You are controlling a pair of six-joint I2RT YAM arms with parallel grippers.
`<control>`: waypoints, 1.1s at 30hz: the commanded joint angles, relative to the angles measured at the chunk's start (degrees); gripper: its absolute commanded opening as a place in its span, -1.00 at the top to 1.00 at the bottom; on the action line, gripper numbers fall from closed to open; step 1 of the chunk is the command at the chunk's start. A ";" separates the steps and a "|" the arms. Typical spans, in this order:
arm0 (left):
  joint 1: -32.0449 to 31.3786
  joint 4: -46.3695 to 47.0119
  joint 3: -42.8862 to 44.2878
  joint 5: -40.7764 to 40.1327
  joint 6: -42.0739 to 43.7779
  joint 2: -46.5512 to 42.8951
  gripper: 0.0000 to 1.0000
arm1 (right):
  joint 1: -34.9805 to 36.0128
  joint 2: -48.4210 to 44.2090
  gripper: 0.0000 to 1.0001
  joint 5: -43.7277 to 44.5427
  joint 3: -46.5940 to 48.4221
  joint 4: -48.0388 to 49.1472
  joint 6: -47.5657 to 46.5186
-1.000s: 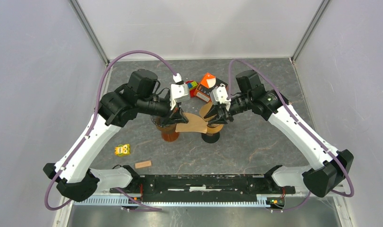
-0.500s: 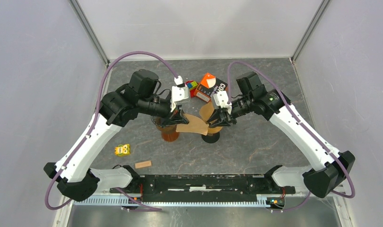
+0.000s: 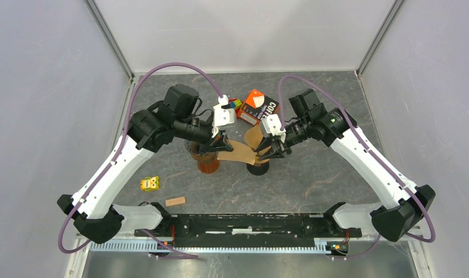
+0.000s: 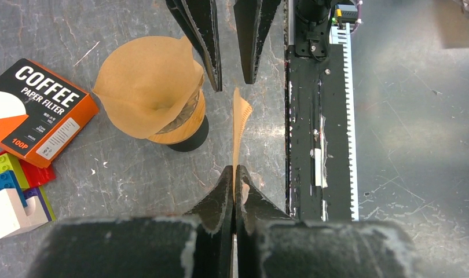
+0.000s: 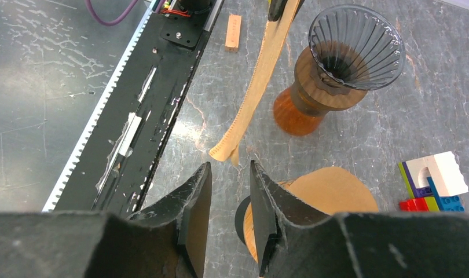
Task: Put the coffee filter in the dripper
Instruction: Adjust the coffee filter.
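Fingers of the left gripper (image 4: 235, 172) pinch the coffee filter (image 4: 239, 124) above the table's (image 3: 319, 185) middle; the right gripper (image 5: 229, 169) stands parted at its free edge. Closing crooked could tear the paper.

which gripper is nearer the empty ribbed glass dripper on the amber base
Left. The left gripper hangs right beside the dripper; the right gripper sits beyond the brown paper filter.

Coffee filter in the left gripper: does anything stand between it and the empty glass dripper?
Nothing visible. The coffee filter, pinched flat in the left gripper, hangs beside the empty dripper with open air between, and the dripper's mouth is bare. The right gripper stands open near the filter's free end.
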 commanded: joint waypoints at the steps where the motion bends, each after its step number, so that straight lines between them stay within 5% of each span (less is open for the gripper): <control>1: 0.21 0.61 0.17 0.20 3.10 0.01 0.95 | 0.34 -0.08 0.26 0.44 2.93 -3.26 -2.83; 33: 0.21 -0.01 -1.46 2.86 4.86 0.36 0.96 | 0.61 1.56 0.58 -2.47 3.66 1.66 3.20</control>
